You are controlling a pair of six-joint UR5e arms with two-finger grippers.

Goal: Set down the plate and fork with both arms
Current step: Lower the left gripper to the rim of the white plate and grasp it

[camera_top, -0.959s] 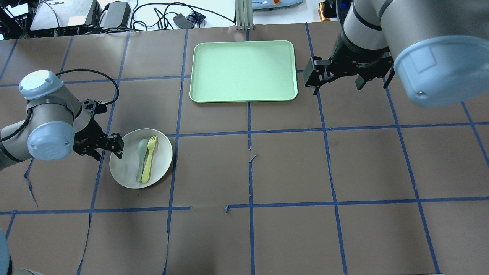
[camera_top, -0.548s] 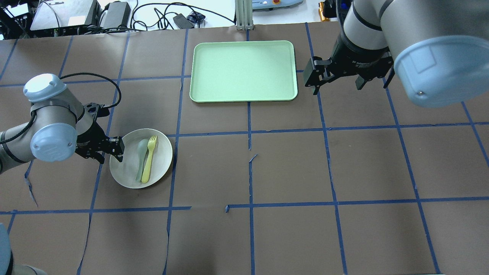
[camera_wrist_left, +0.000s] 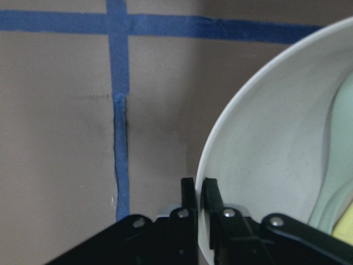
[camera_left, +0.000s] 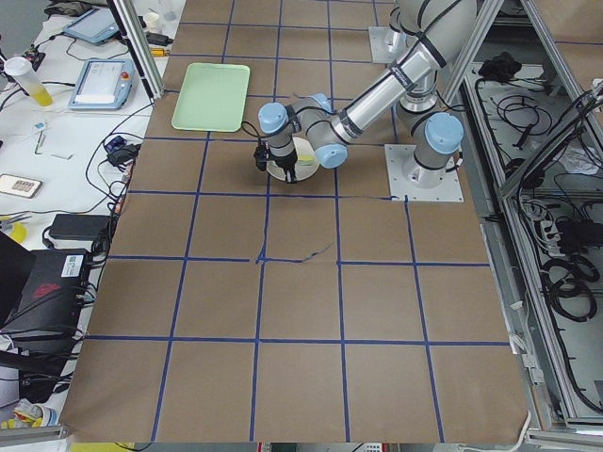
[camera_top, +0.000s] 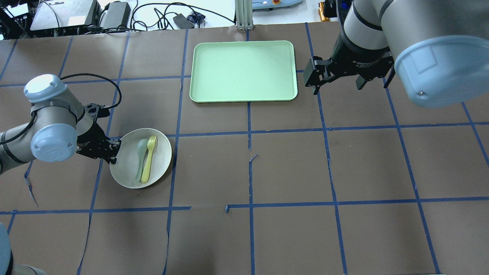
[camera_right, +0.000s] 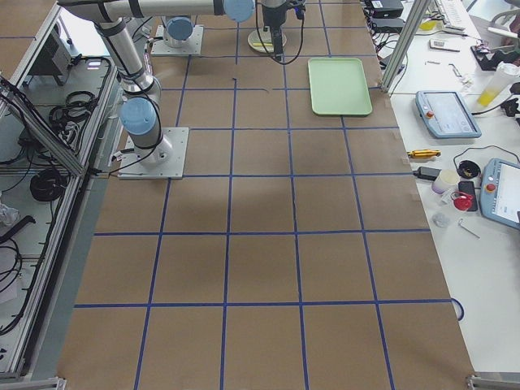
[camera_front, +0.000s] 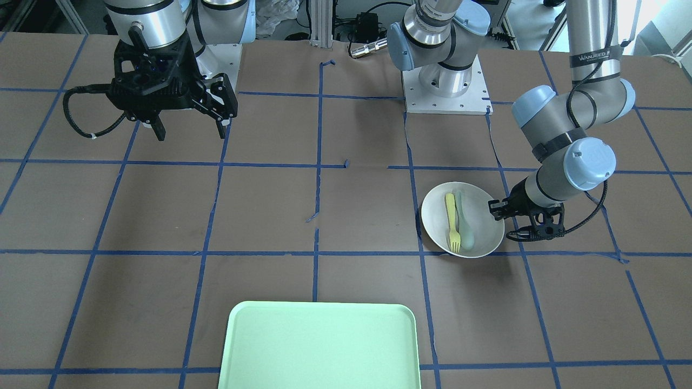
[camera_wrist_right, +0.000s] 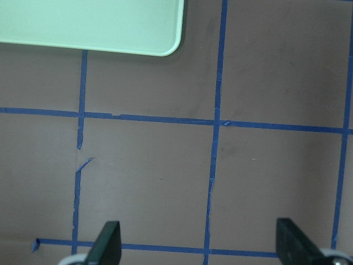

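On my left wrist feed the left gripper [camera_wrist_left: 199, 194] has its two black fingers [camera_wrist_left: 189, 197] pressed in on the rim of the plate [camera_wrist_left: 265, 143], one finger outside the edge and one inside, so the jaws are pinching the plate's wall with no slack that I can see. From above, the same gripper [camera_top: 114, 147] bites the plate [camera_top: 160, 162] at the edge nearest the arm, and I cannot tell whether the plate sits flat on the table [camera_top: 290, 168] or is raised off it. Just past the fingertips, inside the plate, lies a pale grey-green spoon [camera_top: 140, 160]. The fork [camera_top: 148, 158] lies right alongside it on the side away from the jaws, tines pointing away from the robot. Neither utensil touches the fingers. The front camera agrees: gripper [camera_front: 496, 212] on the rim, then spoon [camera_front: 466, 226], then fork [camera_front: 451, 222]. Well across the table from those jaws, the right gripper [camera_top: 337, 88] hangs above the brown paper with its fingers spread wide and nothing between them; its wrist view shows only blue tape lines between the tips [camera_wrist_right: 199, 244]. The mint-green tray [camera_top: 244, 70] lies well away from that open gripper, on the side toward the left arm, and fairly near the jaws that grip the plate.
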